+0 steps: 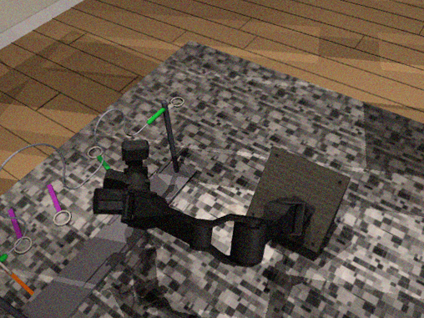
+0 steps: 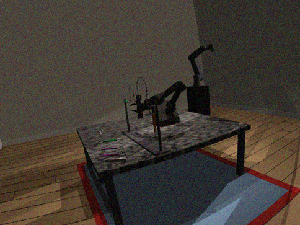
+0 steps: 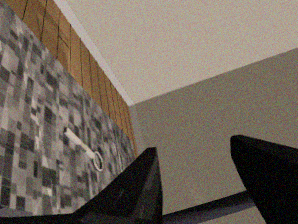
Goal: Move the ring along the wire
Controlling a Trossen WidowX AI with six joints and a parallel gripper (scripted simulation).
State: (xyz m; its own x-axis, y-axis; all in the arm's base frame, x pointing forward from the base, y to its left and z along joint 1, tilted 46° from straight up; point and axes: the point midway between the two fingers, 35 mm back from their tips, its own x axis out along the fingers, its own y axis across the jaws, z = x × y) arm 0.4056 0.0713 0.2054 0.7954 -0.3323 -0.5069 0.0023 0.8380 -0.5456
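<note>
thin pale ring with a straight orange handle (image 1: pixel 23 284) (image 2: pixel 154 123): hangs at the green wire end beside the dark upright post (image 1: pixel 11 307) (image 2: pixel 159 135) near the table's (image 2: pixel 186 142) front long edge, exterior view. grey bent wire (image 1: pixel 29 146) (image 2: pixel 146 88) runs from there over to the other dark post (image 1: pixel 170 140) (image 2: pixel 126 115), whose green wire end (image 1: pixel 156 116) (image 2: pixel 126 101) is the goal. ring not moved across yet. two magenta-handled rings (image 1: pixel 53 198) (image 2: pixel 110 148) lie on the table toward its left corner, exterior view; leave them.

hand (image 1: pixel 113 179) (image 2: pixel 132 107) (image 3: pixel 194 151): fingers part-way spread, nothing pinched, pointing away from the robot's base. step looks like approach. do it well: swing round clear of the grey wire, come in low from the robot's side, spread wider, straddle the handle below the ring, close square across it. lifting or tilting early could knock ring or fingers on grey.

handle's long axis: near upright, slight lean, ring end up at the wire, free end down toward the table.
</note>
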